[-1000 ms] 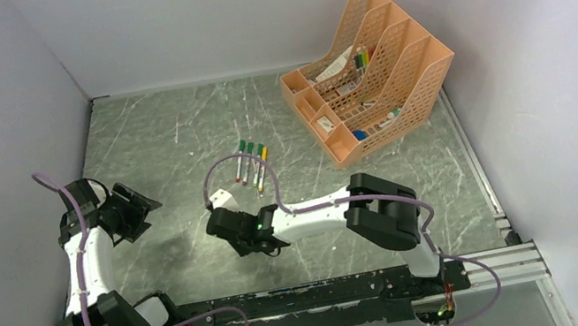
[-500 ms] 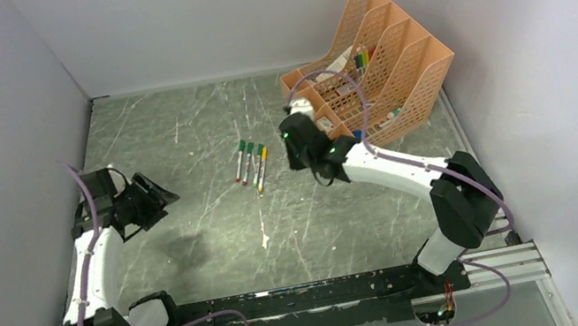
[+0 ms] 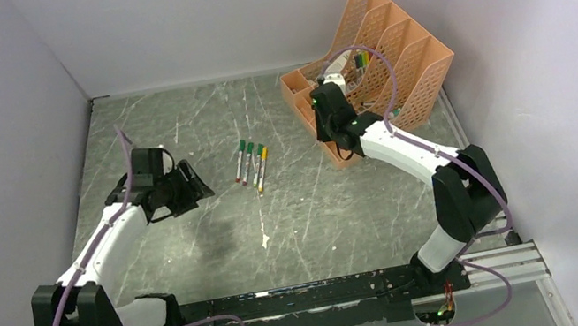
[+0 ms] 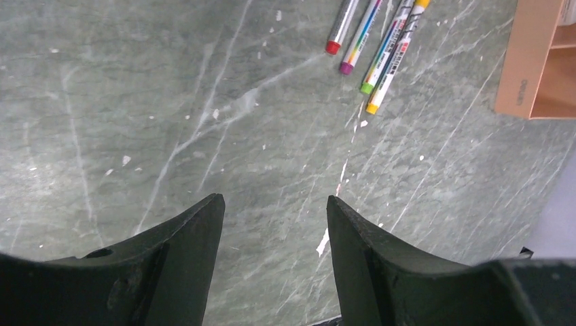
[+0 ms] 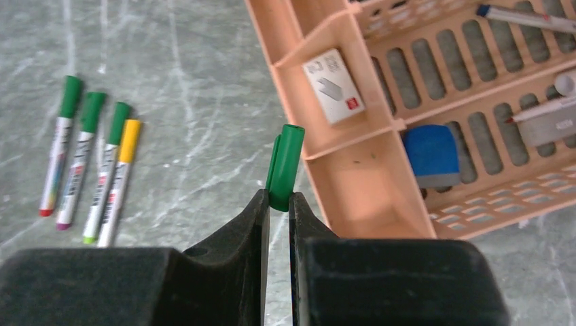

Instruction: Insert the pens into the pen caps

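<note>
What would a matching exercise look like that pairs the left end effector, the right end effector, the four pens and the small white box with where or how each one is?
Things:
1. left end effector
2. right end effector
3. pens
4. small white box

States or places:
A. in a compartment of the orange organizer
B. open, holding nothing
C. lying side by side on the table
D. shut on a green cap

Pairs: 1-B, 2-D, 3-C, 4-A
</note>
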Controlling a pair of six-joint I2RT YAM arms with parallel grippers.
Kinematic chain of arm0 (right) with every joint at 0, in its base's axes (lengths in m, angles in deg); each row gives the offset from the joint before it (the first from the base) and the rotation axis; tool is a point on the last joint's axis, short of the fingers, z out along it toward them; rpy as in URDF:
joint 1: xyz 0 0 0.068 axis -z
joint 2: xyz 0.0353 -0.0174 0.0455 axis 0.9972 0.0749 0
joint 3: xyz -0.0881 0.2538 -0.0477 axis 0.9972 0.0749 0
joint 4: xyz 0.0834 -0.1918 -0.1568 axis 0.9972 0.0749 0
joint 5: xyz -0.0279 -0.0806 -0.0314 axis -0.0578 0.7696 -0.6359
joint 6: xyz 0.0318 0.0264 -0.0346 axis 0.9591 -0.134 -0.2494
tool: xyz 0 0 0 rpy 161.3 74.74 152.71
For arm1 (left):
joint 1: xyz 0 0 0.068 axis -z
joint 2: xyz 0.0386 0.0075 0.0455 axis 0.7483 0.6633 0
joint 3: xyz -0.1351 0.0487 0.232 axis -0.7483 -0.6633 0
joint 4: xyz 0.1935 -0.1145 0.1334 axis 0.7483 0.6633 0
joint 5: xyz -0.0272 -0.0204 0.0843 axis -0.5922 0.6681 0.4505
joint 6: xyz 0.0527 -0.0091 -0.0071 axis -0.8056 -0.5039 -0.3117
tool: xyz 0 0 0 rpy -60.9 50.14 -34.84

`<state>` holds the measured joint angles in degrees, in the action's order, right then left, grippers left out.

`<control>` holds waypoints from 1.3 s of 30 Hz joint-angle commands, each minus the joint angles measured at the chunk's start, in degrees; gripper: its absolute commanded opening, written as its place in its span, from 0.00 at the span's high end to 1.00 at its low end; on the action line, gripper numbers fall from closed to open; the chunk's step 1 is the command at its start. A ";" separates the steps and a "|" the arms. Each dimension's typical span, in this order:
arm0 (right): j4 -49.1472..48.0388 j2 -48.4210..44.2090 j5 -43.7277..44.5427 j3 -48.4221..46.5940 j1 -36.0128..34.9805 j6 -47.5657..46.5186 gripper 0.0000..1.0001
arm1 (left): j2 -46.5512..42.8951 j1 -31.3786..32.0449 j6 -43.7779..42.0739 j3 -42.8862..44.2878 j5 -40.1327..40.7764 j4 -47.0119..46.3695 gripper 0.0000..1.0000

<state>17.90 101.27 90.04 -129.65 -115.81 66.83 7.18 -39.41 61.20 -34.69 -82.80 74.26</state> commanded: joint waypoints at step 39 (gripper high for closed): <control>-9.34 -23.77 -11.09 29.72 2.16 6.01 0.51 | 19.47 22.23 -12.41 20.00 5.32 -7.23 0.61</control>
<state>10.10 80.68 79.55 -101.32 -113.63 72.86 25.85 -18.93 49.53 -16.96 -72.40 72.05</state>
